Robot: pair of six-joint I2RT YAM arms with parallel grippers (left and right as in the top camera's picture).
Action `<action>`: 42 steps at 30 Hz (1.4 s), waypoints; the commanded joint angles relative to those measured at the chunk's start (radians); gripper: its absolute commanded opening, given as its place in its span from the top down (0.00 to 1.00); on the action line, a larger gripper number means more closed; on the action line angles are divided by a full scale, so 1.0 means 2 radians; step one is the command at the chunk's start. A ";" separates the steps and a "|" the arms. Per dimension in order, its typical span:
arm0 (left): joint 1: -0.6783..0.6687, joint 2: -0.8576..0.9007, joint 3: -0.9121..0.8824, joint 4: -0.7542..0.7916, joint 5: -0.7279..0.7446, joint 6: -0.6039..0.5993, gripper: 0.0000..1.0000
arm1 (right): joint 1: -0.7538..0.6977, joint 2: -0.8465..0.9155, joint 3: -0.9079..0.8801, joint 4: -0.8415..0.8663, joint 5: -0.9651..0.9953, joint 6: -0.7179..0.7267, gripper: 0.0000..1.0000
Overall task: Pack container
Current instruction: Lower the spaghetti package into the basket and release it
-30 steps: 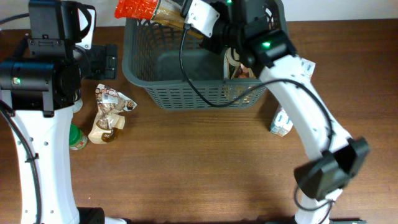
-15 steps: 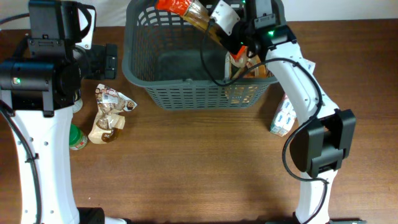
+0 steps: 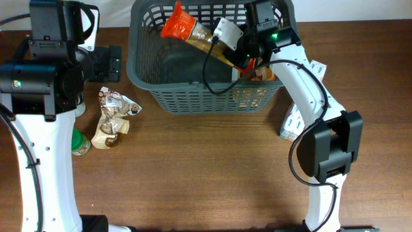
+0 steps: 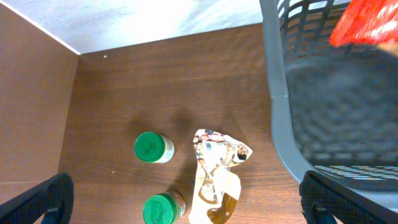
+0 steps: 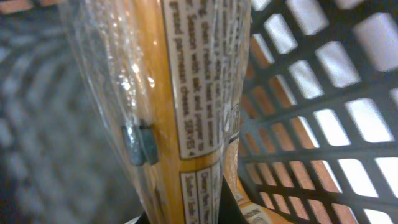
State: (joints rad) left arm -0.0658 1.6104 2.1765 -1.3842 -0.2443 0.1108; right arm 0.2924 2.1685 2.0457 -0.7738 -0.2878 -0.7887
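The dark grey basket [image 3: 143, 64] stands at the back middle of the table; its rim also shows in the left wrist view [image 4: 275, 93]. My right gripper [image 3: 237, 51] is shut on a long clear packet of amber food with a red-orange top [image 3: 193, 32] and holds it tilted over the basket's inside. In the right wrist view the packet [image 5: 180, 106] fills the frame against the lattice wall [image 5: 311, 124]. Another packet [image 3: 257, 72] lies in the basket's right end. My left gripper [image 4: 186, 205] is open and empty, high above the table left of the basket.
A crumpled snack bag [image 3: 112, 117] lies left of the basket, also in the left wrist view [image 4: 217, 171]. Two green-lidded jars [image 4: 153, 147] [image 4: 163, 208] stand further left. A white and blue carton [image 3: 295, 122] stands right of the basket.
My right gripper has swung the packet rightward and down, from above the basket's back left rim to over its inside. The left arm has not moved.
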 commanded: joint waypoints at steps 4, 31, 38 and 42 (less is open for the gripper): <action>0.002 0.000 -0.001 0.001 -0.003 -0.005 0.01 | -0.002 -0.005 0.011 -0.049 -0.005 -0.086 0.96; 0.002 0.000 -0.001 0.001 -0.003 -0.005 0.01 | 0.002 0.017 0.083 -0.022 0.044 -0.127 0.96; 0.002 0.000 -0.001 0.001 -0.003 -0.005 0.01 | 0.006 0.042 0.083 -0.026 0.039 -0.125 0.57; 0.002 0.000 -0.001 0.001 -0.003 -0.005 0.01 | 0.007 0.029 0.086 -0.015 0.068 -0.050 0.01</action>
State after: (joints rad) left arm -0.0658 1.6104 2.1765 -1.3842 -0.2443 0.1108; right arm 0.3027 2.2520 2.1826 -0.8124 -0.1879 -1.0016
